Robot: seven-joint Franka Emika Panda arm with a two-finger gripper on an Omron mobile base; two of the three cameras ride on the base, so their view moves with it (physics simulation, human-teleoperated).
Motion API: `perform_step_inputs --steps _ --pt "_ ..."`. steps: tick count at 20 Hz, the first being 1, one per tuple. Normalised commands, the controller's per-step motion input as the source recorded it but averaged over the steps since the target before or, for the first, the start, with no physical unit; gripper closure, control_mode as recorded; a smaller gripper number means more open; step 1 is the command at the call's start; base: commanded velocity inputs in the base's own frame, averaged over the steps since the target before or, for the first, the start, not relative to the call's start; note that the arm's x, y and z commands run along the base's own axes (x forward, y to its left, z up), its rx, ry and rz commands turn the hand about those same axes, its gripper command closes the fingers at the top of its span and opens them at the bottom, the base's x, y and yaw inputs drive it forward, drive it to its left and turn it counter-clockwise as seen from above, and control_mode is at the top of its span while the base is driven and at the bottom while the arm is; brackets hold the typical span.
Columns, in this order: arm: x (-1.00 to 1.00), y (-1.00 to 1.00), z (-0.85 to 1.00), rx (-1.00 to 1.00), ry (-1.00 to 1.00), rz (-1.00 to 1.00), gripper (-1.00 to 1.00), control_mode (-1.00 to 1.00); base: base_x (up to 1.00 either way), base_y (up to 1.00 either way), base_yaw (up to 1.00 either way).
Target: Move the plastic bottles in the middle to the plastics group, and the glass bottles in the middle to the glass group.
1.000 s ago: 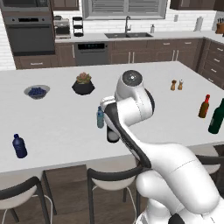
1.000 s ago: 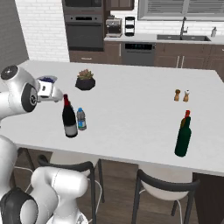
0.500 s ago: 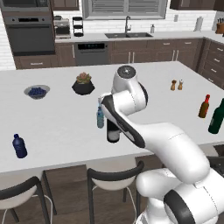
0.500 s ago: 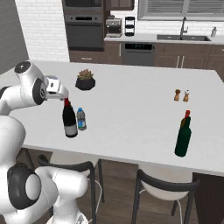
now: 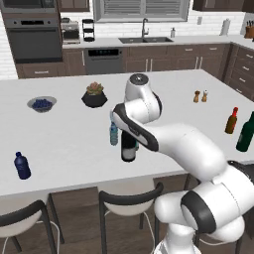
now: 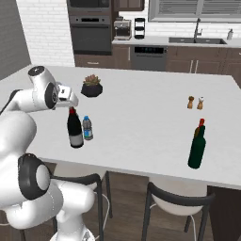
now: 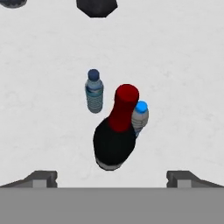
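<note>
The tall near-black wine bottle with a red foil top (image 7: 114,140) stands upright on the white surface (image 7: 175,87), lower than and ahead of the pincer (image 7: 111,177), whose fingers are spread wide and hold nothing. Two small clear water bottles stand by it: one (image 7: 140,117) close by its right side, the other (image 7: 94,94) just beside it, apart.
</note>
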Motion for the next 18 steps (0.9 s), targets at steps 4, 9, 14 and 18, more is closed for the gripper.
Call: perform_step_inputs --steps 4,9,14,18 --pt "0.22 -0.01 -0.32 0.00 0.00 0.06 -1.00 -1.00 0.00 0.00 0.00" --pt "0.31 -0.02 -0.19 0.00 0.00 0.05 -1.00 -1.00 0.00 0.00 0.00" --pt "0.32 -0.02 -0.08 0.00 0.00 0.04 -1.00 -1.00 0.00 0.00 0.00" --pt "0.21 -0.03 -0.09 0.00 0.00 0.02 -1.00 -1.00 0.00 0.00 0.00"
